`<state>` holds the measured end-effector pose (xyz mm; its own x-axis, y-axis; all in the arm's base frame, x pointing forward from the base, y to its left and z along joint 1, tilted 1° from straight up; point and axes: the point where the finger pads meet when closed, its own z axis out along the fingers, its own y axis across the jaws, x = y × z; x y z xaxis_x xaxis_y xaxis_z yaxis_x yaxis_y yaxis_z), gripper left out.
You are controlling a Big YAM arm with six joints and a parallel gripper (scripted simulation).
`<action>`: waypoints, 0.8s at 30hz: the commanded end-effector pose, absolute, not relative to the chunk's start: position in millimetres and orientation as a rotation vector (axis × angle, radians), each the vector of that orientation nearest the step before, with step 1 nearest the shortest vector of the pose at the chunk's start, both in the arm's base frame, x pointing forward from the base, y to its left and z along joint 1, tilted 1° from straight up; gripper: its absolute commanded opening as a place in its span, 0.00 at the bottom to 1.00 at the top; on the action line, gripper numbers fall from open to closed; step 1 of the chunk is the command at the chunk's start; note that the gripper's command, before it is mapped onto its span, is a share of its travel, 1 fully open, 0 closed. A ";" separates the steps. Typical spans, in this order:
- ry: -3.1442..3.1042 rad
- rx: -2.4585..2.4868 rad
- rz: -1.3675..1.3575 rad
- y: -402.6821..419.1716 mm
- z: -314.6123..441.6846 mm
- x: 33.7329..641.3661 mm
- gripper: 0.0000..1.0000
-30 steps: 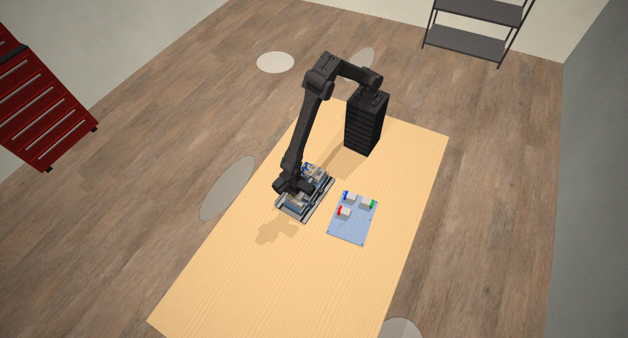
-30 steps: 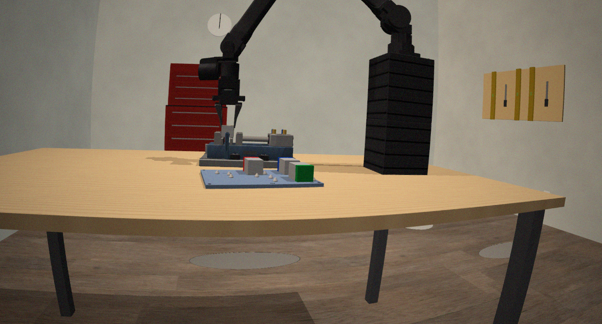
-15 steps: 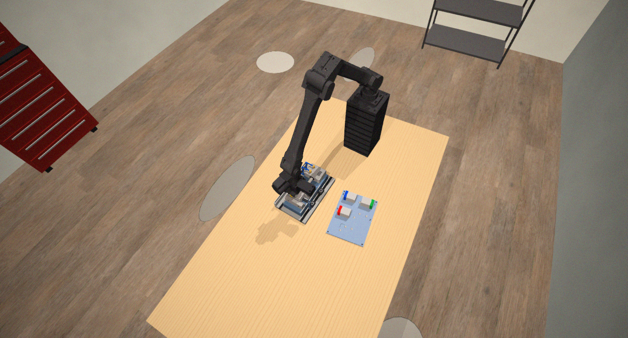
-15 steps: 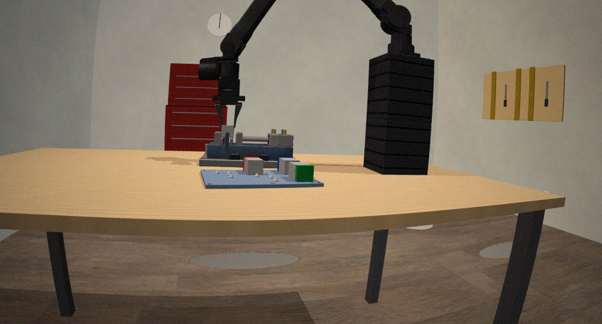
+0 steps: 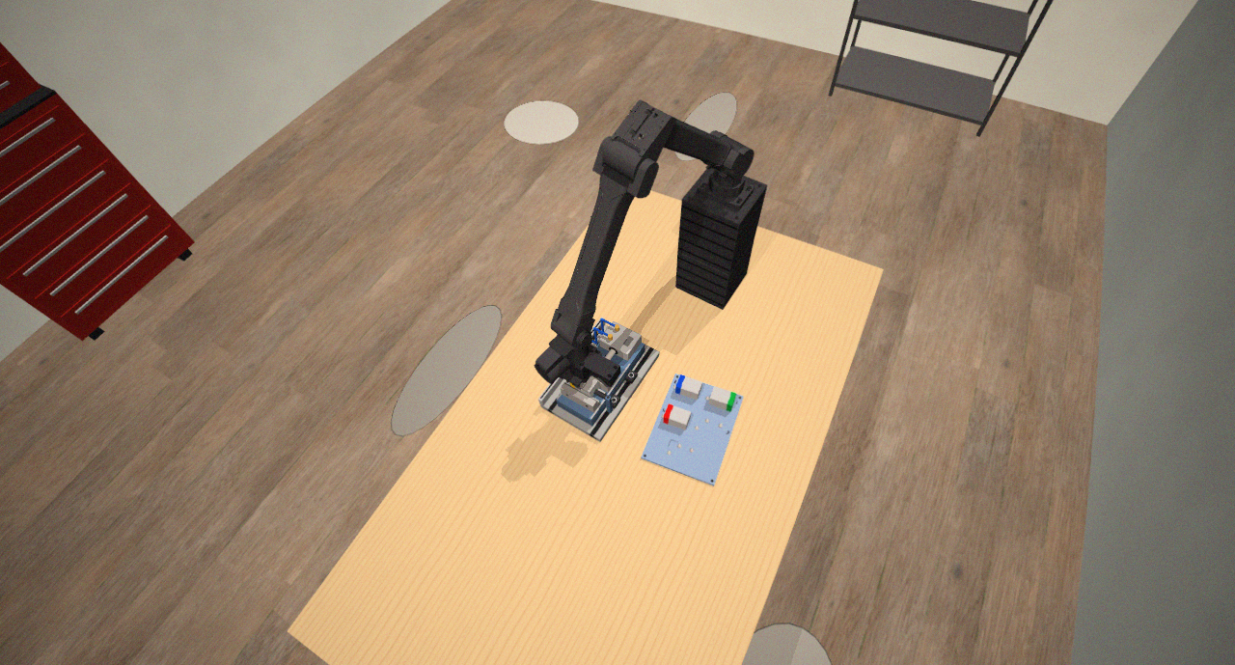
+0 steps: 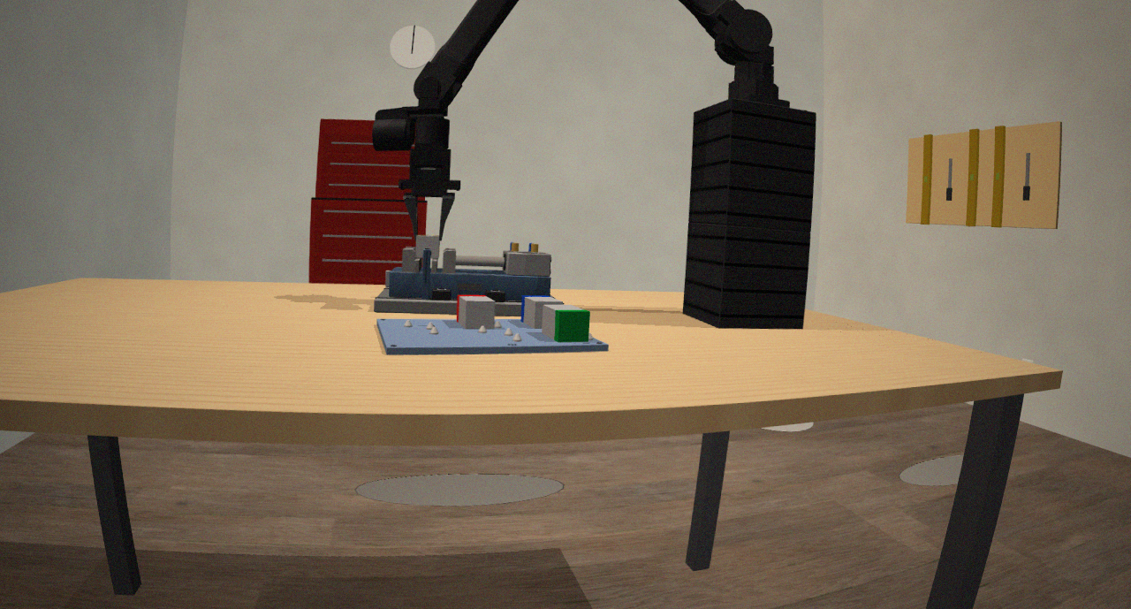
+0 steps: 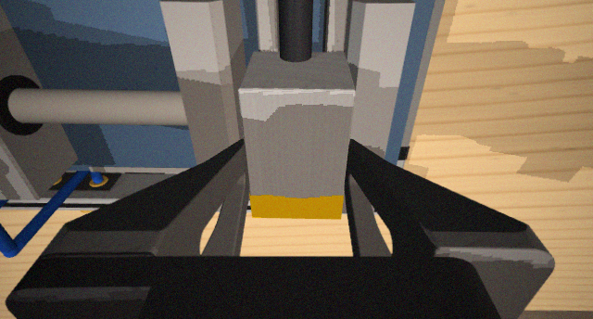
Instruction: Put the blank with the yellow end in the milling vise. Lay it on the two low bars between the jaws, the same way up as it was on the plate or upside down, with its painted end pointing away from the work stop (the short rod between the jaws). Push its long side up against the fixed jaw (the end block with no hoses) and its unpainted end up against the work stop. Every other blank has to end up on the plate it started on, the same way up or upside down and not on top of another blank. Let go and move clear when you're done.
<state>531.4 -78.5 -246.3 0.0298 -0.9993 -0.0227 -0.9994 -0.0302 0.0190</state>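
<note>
Your gripper (image 7: 296, 171) is clamped on the yellow-ended block (image 7: 296, 143), holding it between the vise (image 6: 466, 277) blocks so its plain end meets the dark rod (image 7: 295, 22).

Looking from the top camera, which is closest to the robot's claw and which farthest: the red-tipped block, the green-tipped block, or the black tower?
From the gripper, shut on the yellow-end blank over the vise:
1. Red-tipped block, on the plate's near side.
2. Green-tipped block, the plate's far side.
3. Black tower, the table's far end.

The wooden table (image 5: 535, 532) carries the vise (image 5: 634, 375), plate (image 5: 691, 454) and arm pedestal (image 5: 719, 246).
</note>
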 end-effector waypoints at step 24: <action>2.151 -2.223 -0.044 -74.9 -217.3 571.9 0.00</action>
<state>531.4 -78.3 -246.3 0.0301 -0.9993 -0.0227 -0.9994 -0.0305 0.0190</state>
